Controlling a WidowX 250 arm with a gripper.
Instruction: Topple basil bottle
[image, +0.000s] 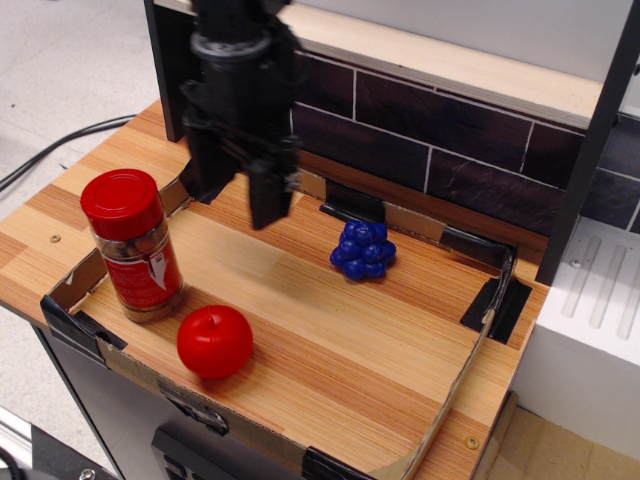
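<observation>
Hand (238, 194) spread, empty, above the board, just behind the upright basil bottle (133, 246).

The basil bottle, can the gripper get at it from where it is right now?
Probably yes. The gripper hangs open behind and to the right of the upright basil bottle, with only bare board between them. The apple sits nearer the camera, off that line.

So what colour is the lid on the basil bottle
Red; the basil bottle shows clearly in the observation.image view.
</observation>
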